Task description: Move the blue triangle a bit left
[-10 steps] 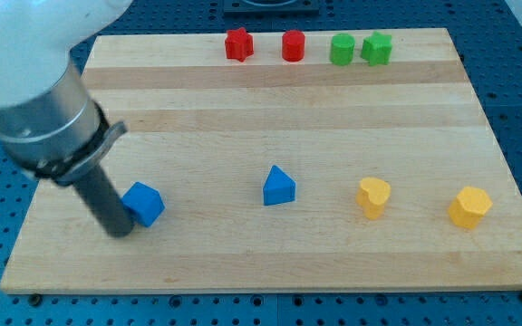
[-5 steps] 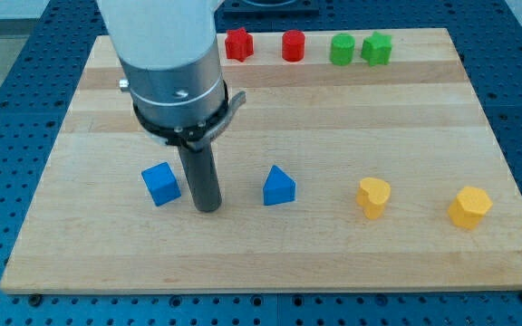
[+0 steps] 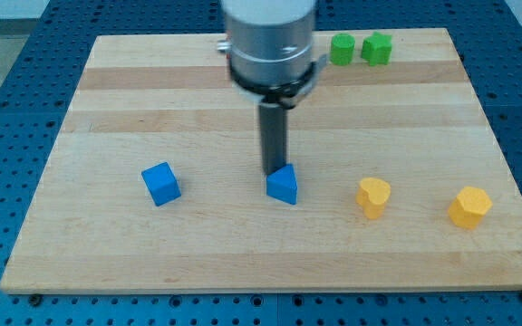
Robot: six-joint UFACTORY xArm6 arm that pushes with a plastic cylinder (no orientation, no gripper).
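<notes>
In the camera view, the blue triangle point(image 3: 282, 185) lies a little below the middle of the wooden counter point(image 3: 107, 109), and I take it as the landmark for all places. My tip point(image 3: 271, 173) stands just at the upper left edge of the blue triangle, at its top side, and it seems to touch the block, though I cannot tell this for sure. There is no hand on this arm, only the dark rod, so nothing is spread or pressed together. The rod rises straight up from the triangle toward the view's top, where the grey and white body of the arm point(image 3: 270, 36) covers part of the counter's top edge.

To the view's left of the blue triangle, well apart, lies the blue cube point(image 3: 161, 184), at nearly the same height in the view. To the view's right of the triangle lies a yellow block point(image 3: 373, 196) with a rounded, heart-like shape, and further right, near the counter's right side, a second yellow block point(image 3: 469, 206) with several flat faces.

Far above the triangle and to its right, near the top edge, a green cylinder point(image 3: 342, 49) and a green block point(image 3: 376, 48) of star-like shape stand just beside each other.
</notes>
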